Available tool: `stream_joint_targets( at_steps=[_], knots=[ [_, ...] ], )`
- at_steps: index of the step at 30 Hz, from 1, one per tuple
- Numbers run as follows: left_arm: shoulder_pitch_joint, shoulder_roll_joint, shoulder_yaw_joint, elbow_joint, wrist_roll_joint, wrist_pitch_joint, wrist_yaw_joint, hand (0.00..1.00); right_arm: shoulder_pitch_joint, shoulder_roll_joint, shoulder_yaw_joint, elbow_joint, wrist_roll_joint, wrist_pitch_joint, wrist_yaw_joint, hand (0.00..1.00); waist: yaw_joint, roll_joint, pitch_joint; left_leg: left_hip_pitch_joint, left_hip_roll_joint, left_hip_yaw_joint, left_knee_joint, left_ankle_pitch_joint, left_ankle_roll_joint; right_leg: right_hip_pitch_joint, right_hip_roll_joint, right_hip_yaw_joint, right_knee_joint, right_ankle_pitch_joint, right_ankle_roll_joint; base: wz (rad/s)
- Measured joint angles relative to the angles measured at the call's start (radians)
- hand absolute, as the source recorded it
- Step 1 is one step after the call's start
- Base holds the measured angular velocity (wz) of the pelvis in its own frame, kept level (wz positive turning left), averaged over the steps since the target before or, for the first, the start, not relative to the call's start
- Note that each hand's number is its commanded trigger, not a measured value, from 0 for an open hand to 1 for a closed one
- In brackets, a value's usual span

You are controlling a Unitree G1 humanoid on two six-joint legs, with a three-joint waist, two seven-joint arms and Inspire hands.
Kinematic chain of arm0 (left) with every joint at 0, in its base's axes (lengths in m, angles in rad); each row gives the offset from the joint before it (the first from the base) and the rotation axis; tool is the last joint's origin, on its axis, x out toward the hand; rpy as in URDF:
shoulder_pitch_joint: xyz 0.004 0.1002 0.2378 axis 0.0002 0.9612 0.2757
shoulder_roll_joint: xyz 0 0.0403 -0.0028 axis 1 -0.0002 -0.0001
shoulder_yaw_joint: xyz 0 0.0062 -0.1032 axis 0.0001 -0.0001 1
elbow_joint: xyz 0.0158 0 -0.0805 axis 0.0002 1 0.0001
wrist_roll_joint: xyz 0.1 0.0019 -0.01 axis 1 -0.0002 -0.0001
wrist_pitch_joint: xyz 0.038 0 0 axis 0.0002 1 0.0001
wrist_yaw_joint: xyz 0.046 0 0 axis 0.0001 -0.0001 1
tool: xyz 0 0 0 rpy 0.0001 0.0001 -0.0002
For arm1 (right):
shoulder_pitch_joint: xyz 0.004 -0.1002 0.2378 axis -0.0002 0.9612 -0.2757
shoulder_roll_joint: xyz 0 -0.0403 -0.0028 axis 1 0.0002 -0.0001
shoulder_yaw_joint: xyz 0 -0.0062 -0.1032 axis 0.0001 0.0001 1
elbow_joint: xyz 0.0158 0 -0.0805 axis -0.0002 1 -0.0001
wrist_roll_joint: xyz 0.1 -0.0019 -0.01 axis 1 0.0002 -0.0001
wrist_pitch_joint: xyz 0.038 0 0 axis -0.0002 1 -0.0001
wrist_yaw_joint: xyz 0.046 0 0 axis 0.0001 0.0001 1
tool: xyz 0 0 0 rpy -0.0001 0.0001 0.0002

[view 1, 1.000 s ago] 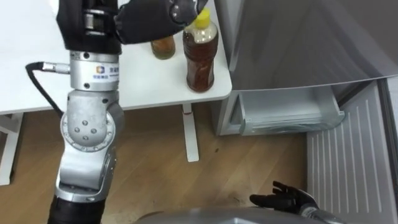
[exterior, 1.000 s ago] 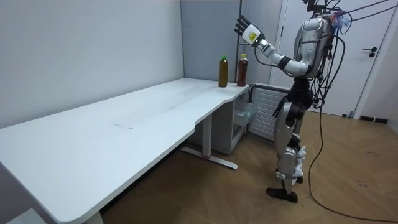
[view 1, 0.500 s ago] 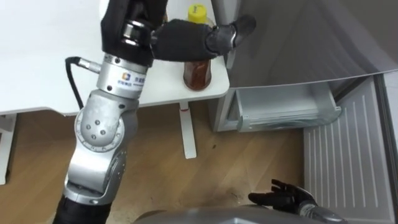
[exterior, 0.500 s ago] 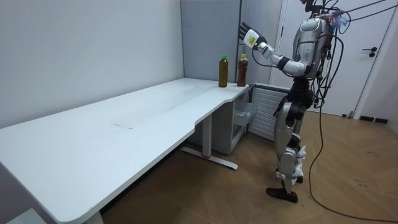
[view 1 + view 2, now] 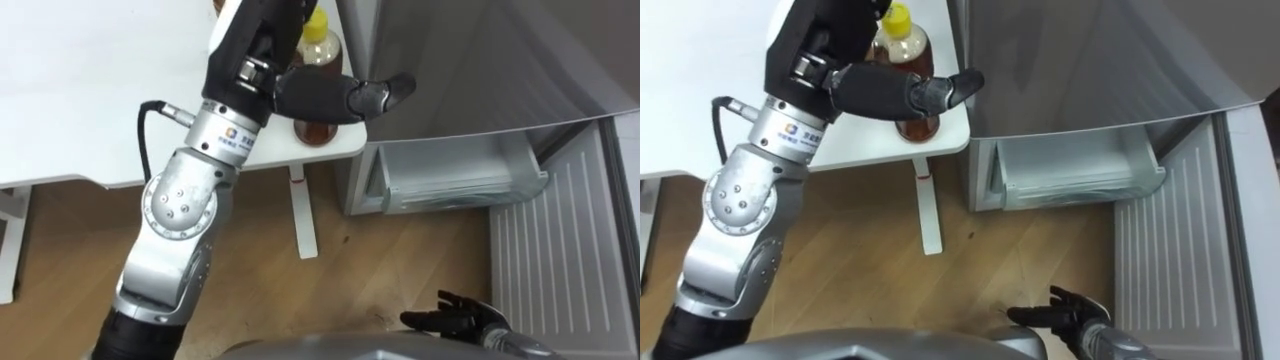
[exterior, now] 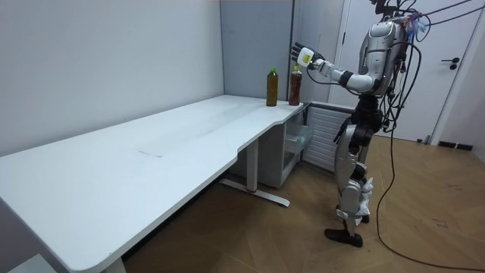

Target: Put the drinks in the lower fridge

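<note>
A tea bottle with a yellow cap (image 5: 318,24) stands upright near the corner of the white table (image 5: 80,120). My left hand (image 5: 325,96) is at about cap height, open, with only its thumb pointing right across the bottle in my view. Whether it touches the bottle I cannot tell. In the room view this bottle (image 6: 295,85) stands beside a second one with a green cap (image 6: 271,86), with the left hand (image 6: 304,55) just above and to the right of them. My right hand (image 5: 455,318) hangs low over the floor, fingers relaxed, holding nothing.
The fridge (image 5: 480,60) stands right of the table, its lower part open with a clear bin (image 5: 460,185) showing and a ribbed white panel (image 5: 560,260) beside it. Wooden floor (image 5: 330,290) lies below. I stand at the table's end by the fridge.
My left hand has come down from above the bottle caps and reached right, to about cap height by the yellow-capped bottle. The right hand has stayed put.
</note>
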Motion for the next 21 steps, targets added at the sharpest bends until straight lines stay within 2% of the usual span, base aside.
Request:
stream_joint_targets(
  at_steps=[5, 12, 21],
  knots=[
    [0.000, 0.003, 0.000, 0.004, 0.049, 0.000, 0.005, 0.00, 0.000, -0.003, 0.000, -0.002, 0.000, 0.000, 0.000, 0.00, 0.002, 0.007, 0.0013, -0.001, 0.004, 0.000, -0.005, 0.000, -0.001, -0.004, 0.005, 0.000, -0.001, 0.002, -0.002, 0.00],
    [0.000, 0.003, 0.001, 0.026, 0.154, -0.001, 0.027, 0.00, 0.001, -0.006, 0.001, -0.004, -0.001, -0.002, 0.000, 0.00, 0.002, 0.012, -0.0011, 0.001, 0.006, 0.000, 0.000, 0.000, -0.002, 0.000, 0.007, 0.000, -0.003, 0.002, -0.003, 0.00],
    [0.000, 0.019, 0.007, 0.026, 0.167, -0.001, 0.051, 0.00, 0.003, -0.005, 0.000, -0.005, 0.000, -0.003, 0.000, 0.00, 0.002, 0.009, 0.0006, 0.000, 0.007, -0.001, -0.002, 0.000, -0.002, 0.000, 0.007, -0.002, -0.002, 0.002, -0.003, 0.00]
  ],
)
